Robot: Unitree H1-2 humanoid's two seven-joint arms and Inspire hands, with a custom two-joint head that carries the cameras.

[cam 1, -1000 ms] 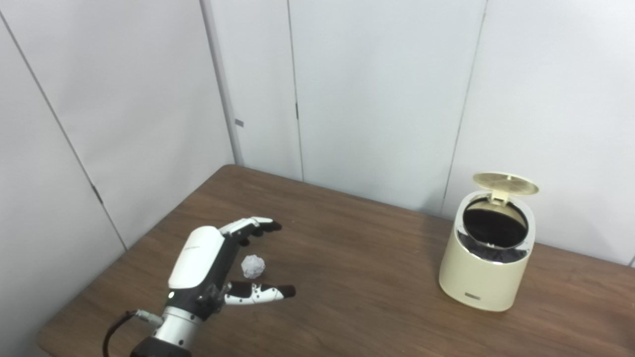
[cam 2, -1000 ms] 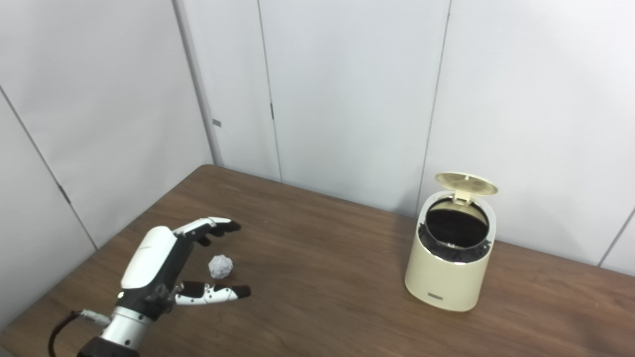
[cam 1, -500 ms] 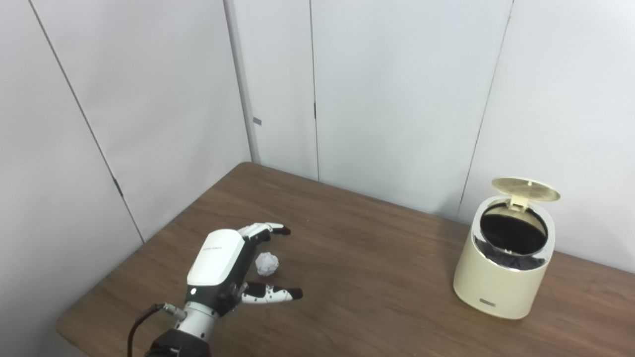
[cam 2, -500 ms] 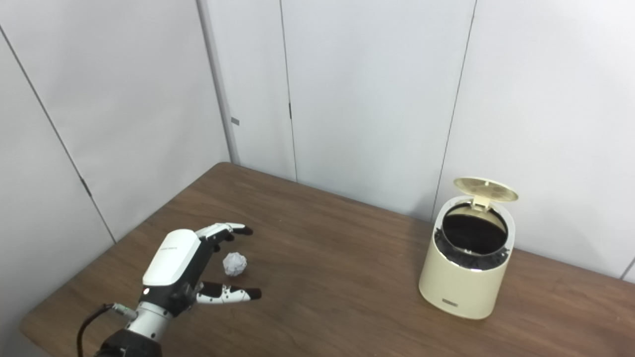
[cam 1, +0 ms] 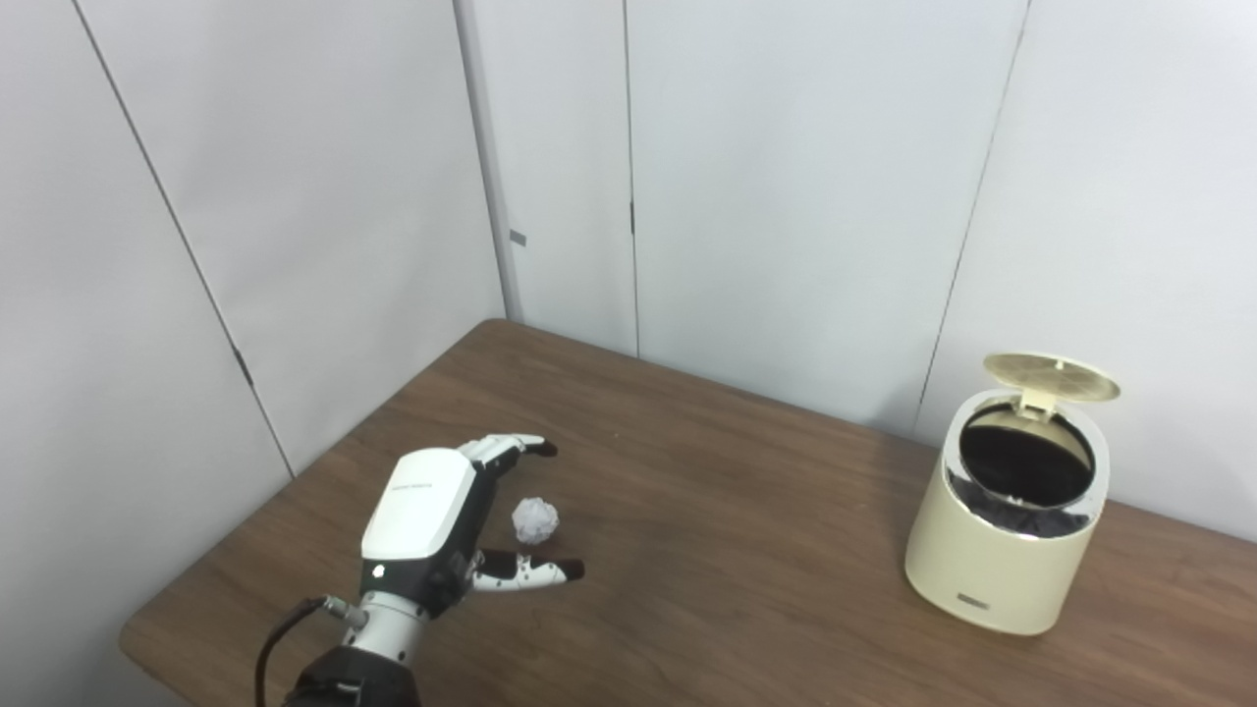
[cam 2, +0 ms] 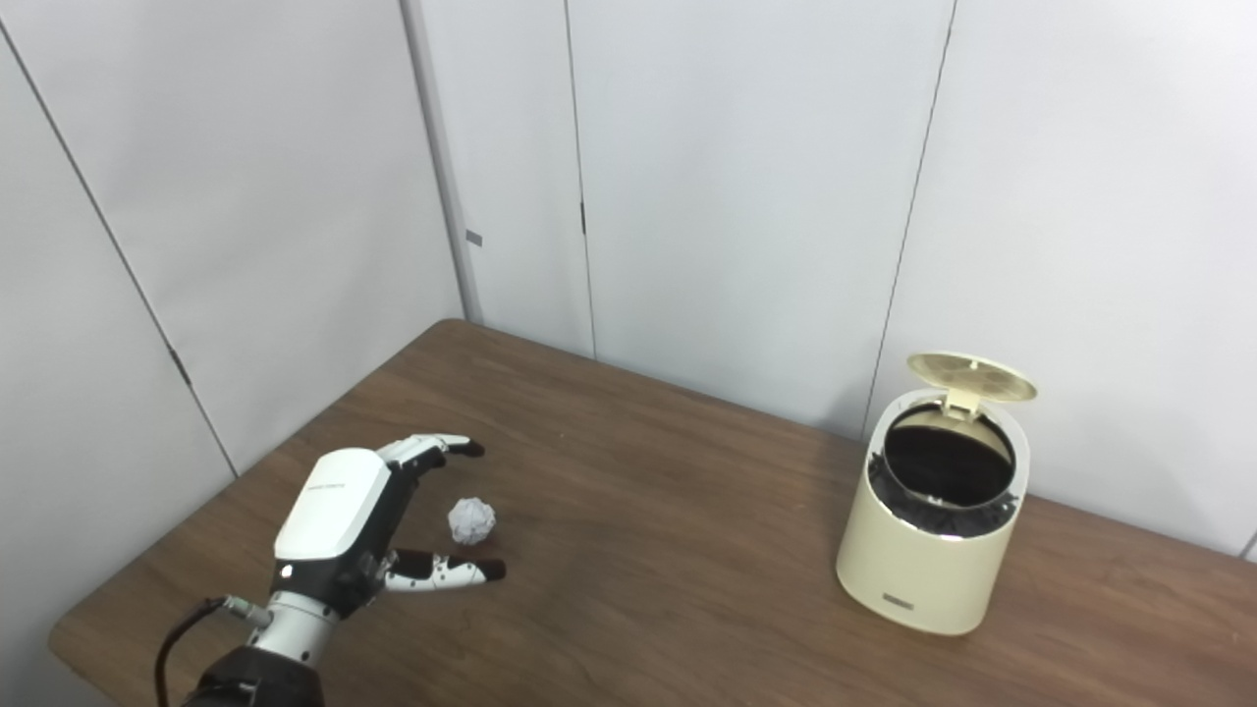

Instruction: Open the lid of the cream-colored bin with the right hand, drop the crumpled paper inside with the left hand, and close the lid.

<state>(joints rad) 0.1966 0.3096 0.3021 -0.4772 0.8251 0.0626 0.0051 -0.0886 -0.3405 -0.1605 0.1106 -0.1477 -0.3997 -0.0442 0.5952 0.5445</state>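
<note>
Spread left hand (cam 2: pixel 378 525) beside crumpled paper (cam 2: pixel 471 519); bin (cam 2: pixel 928 535) lid (cam 2: pixel 970 366) up.

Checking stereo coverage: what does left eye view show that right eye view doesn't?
Left eye only: a little more wall left of the table; no extra object. Right eye only: more table right of the cream bin, plus one more wall seam at the edge. Both: left robot hand open around the crumpled paper, not gripping; lid up; right robot hand absent.

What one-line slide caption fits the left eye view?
Open left robot hand brackets crumpled paper; cream-colored bin stands with lid up.
</note>
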